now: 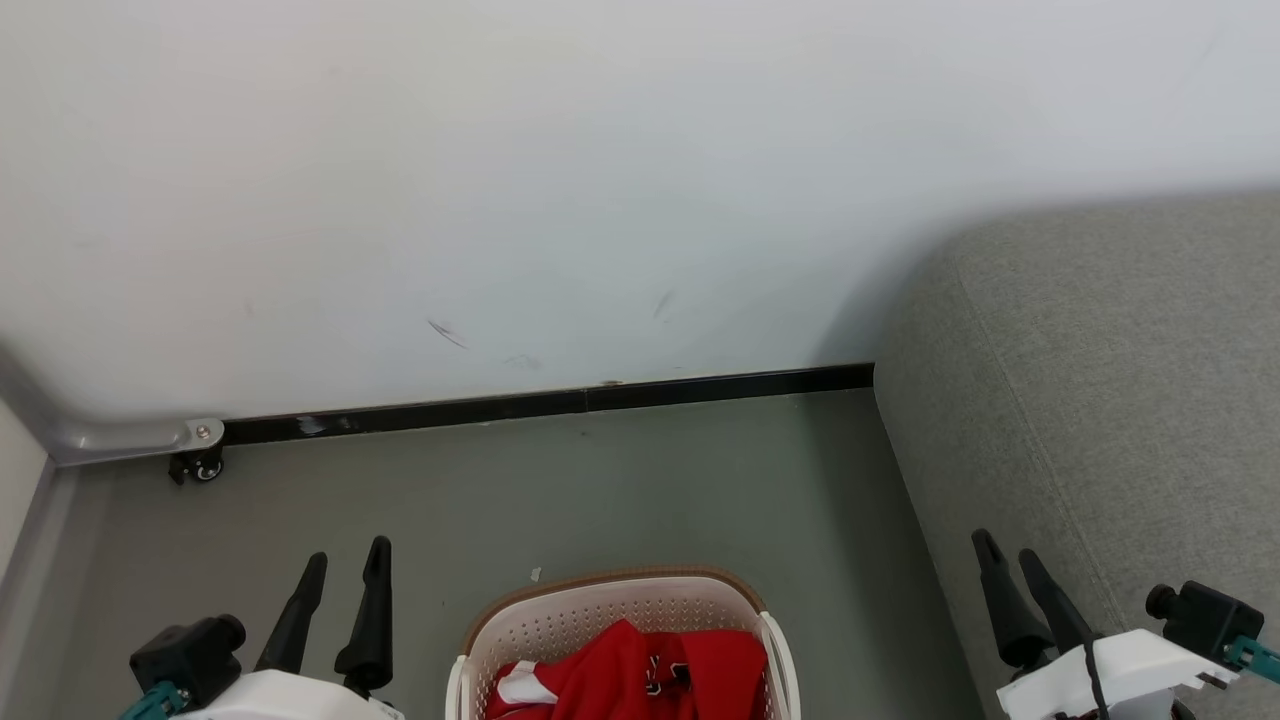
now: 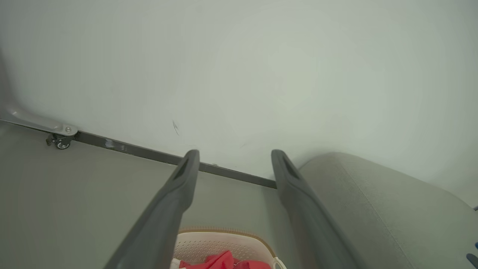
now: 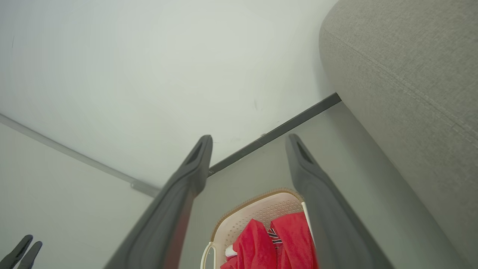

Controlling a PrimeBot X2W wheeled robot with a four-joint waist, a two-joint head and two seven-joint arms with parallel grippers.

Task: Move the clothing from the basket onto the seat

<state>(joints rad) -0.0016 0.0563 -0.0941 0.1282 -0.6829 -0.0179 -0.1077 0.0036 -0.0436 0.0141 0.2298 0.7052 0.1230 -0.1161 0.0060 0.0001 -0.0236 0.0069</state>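
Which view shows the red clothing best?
The head view: the clothing lies unobstructed in the basket. In the right wrist view a finger covers its edge; the left wrist view catches its top.

The left fingers (image 2: 175, 194) stand wide apart above the floor (image 2: 74, 201). Between them, at 6 o'clock, the basket (image 2: 224, 231) holds red clothing (image 2: 221, 260). The seat (image 2: 373, 209) lies at 4 o'clock, and a caster (image 2: 61, 142) sits at 9 o'clock, against the wall (image 2: 239, 74).
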